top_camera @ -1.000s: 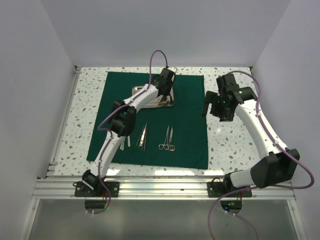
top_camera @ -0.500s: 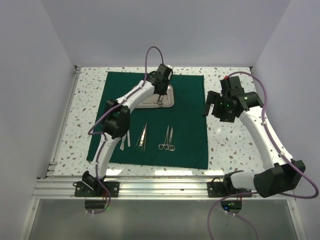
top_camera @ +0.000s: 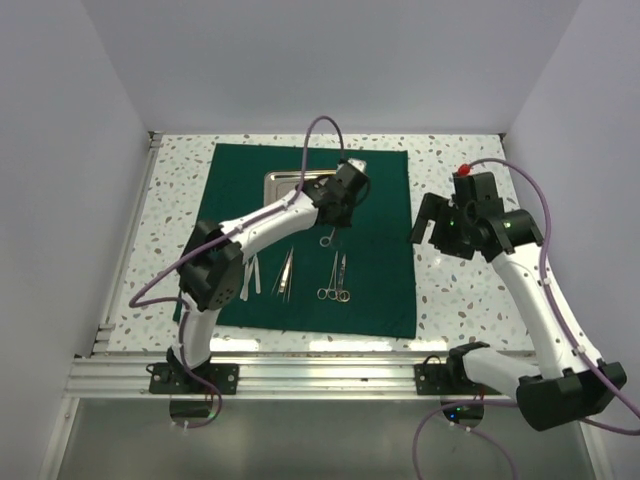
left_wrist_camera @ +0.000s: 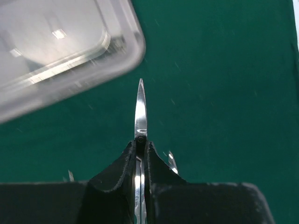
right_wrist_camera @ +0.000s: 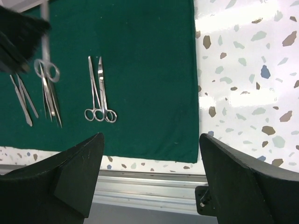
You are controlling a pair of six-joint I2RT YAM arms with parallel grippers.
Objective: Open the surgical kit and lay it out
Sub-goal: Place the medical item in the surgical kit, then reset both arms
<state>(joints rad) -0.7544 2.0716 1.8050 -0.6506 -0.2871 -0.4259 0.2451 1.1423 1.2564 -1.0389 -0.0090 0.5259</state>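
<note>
The surgical kit lies unfolded: a dark green cloth (top_camera: 380,270) with a shiny steel tray (top_camera: 285,184) at its far side. My left gripper (top_camera: 340,208) hangs just in front of the tray and is shut on a pair of silver scissors (left_wrist_camera: 140,109). The blades point ahead, and the ring handles (top_camera: 327,239) dangle below. On the cloth near the front lie tweezers (top_camera: 285,272), another thin pair (top_camera: 251,277) and two ring-handled instruments (top_camera: 336,279). My right gripper (top_camera: 432,222) hovers open over the cloth's right edge, holding nothing.
Speckled tabletop (top_camera: 460,290) surrounds the cloth. An aluminium rail (top_camera: 320,375) runs along the near edge and white walls close in the sides. The right wrist view shows the laid-out instruments (right_wrist_camera: 99,93) and the cloth's near right corner (right_wrist_camera: 187,149).
My left gripper has come off the tray toward the front right, carrying the scissors over the cloth. The right arm has risen slightly, still open.
</note>
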